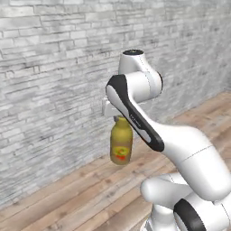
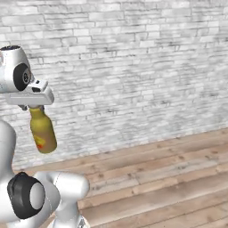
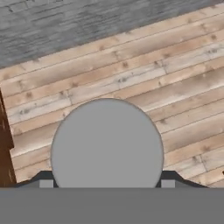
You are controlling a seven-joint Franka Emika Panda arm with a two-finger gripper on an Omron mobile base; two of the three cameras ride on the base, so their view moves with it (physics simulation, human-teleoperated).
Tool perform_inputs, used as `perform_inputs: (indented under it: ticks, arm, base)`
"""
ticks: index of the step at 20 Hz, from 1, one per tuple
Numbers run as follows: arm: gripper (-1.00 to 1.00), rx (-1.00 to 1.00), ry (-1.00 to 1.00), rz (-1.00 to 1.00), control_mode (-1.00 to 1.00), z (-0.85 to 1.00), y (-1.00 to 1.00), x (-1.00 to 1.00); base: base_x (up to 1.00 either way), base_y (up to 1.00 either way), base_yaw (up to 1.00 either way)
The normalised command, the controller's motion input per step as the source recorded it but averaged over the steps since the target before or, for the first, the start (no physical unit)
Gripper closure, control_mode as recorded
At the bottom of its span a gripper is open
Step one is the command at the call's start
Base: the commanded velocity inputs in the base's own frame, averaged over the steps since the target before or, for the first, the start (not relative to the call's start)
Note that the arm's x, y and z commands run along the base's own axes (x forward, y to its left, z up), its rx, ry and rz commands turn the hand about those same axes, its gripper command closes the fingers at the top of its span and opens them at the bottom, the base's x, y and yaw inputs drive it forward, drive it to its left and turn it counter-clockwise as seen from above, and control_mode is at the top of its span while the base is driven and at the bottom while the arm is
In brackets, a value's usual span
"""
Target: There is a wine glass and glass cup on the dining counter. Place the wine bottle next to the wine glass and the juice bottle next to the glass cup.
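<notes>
Juice bottle, stout, rigid, probably slick and fairly heavy, hanging over wooden floor, gripper clenched at its cap.

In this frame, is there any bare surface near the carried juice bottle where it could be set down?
The juice bottle hangs from the gripper above bare wood floor, open from the brick wall outward. Nothing crowds it; no counter in sight.

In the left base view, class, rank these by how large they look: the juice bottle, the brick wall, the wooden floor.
1. The brick wall, covering the most area.
2. The wooden floor.
3. The juice bottle, smallest though hanging nearer the camera, from the gripper.
</notes>
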Motion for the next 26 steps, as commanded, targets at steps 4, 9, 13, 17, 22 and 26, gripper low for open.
perform_inputs:
  ticks: [4,9,13,17,22,26]
  arm:
    - [1.00,0.00,0.00,0.00,1.00,0.00,0.00,0.00]
    - [1.00,0.00,0.00,0.00,1.00,0.00,0.00,0.00]
    - [1.00,0.00,0.00,0.00,1.00,0.00,0.00,0.00]
    - [1.00,0.00,0.00,0.00,1.00,0.00,0.00,0.00]
    - [1.00,0.00,0.00,0.00,1.00,0.00,0.00,0.00]
    - [1.00,0.00,0.00,0.00,1.00,0.00,0.00,0.00]
  base:
    - [0.00,0.08,-0.98]
    - [0.00,0.08,-0.97]
    - [0.00,0.08,-0.94]
    - [0.05,0.13,-0.79]
    - [0.21,0.23,-0.34]
    - [0.29,0.24,-0.10]
